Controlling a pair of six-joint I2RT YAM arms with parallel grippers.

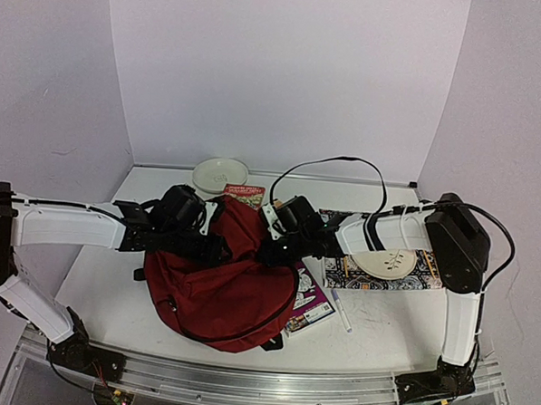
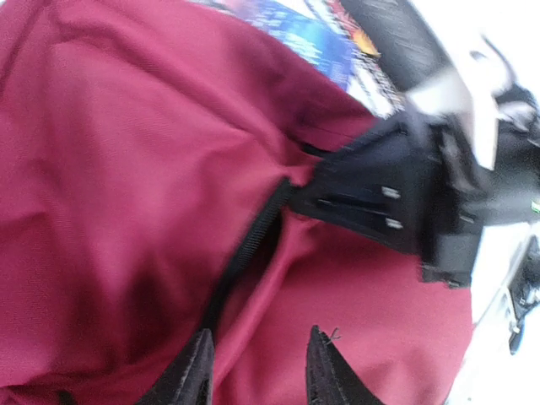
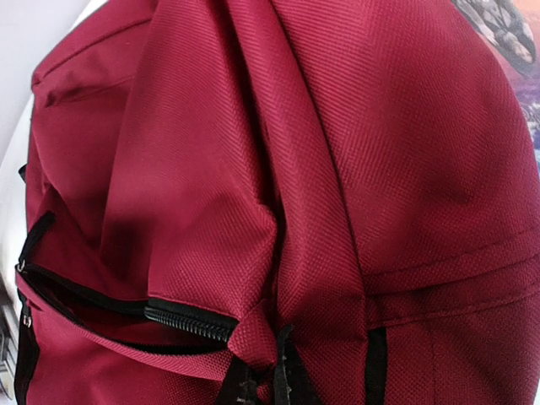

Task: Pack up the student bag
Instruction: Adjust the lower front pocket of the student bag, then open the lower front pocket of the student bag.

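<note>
The student bag [image 1: 219, 286] is a dark red backpack lying in the middle of the table. My left gripper [image 1: 215, 248] is at its top left edge. In the left wrist view the left gripper [image 2: 257, 361] is open, its fingers [image 2: 321, 367] apart over red fabric beside the black zip [image 2: 245, 249]. My right gripper [image 1: 273, 252] is at the bag's top right. In the right wrist view the right gripper [image 3: 268, 384] is shut on a fold of the bag's fabric next to the end of the zip [image 3: 190, 319]. The right gripper's black body also shows in the left wrist view [image 2: 396, 198].
A colourful book [image 1: 244, 194] lies behind the bag. Another book [image 1: 309, 300] pokes out from under its right side, with a pen [image 1: 340, 308] beside it. A patterned placemat [image 1: 426, 272] with a white plate [image 1: 383, 262] lies right. A white bowl [image 1: 220, 175] stands at the back.
</note>
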